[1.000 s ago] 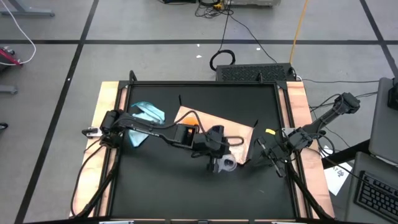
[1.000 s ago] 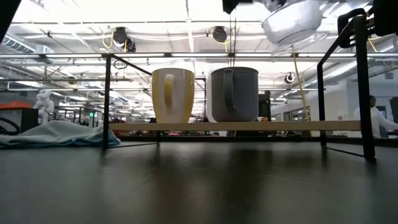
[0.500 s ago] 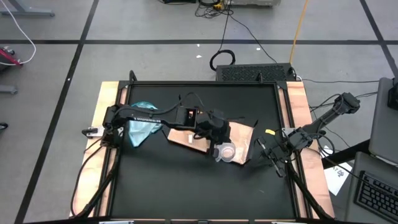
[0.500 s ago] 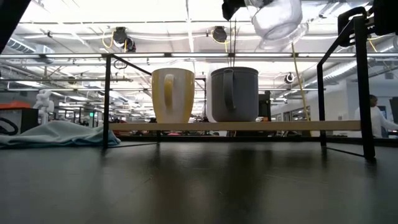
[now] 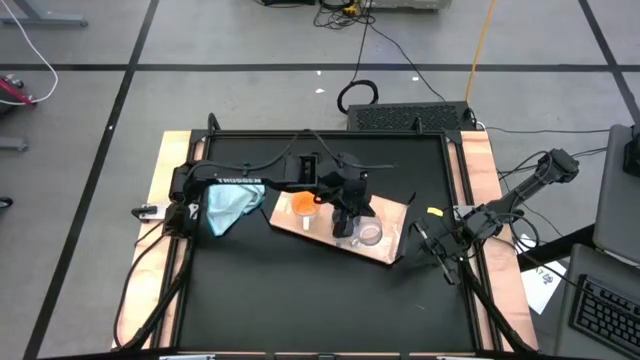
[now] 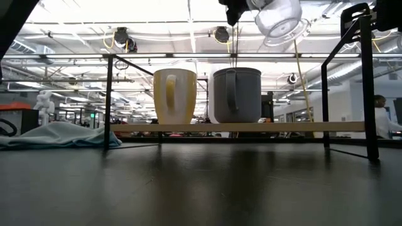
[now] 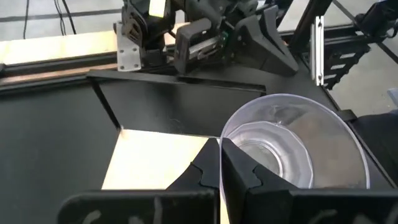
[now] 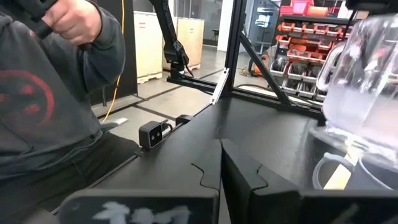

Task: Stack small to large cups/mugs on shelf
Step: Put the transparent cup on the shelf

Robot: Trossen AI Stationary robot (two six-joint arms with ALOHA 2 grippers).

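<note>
Shelf [image 5: 388, 243] first: my light-wood board lies slantwise across the middle of the black tabletop [image 5: 300, 300], raised on dark brackets [image 6: 365, 75]. My left arm reaches out over it from the table's left edge. On the board stand the blue-grey mug [image 6: 237, 95] and, just beside it, the orange mug [image 6: 174, 96] with its pale handle; they are close but apart. My left gripper [image 7: 220, 163] pinches the rim of the clear glassy cup [image 7: 292, 144], tilted, in the air above the shelf near the blue-grey mug. My right gripper [image 8: 221, 163], fingers pressed together and empty, waits at the table's right edge. A teal-blue cloth [image 5: 228, 205] lies left of the shelf.
</note>
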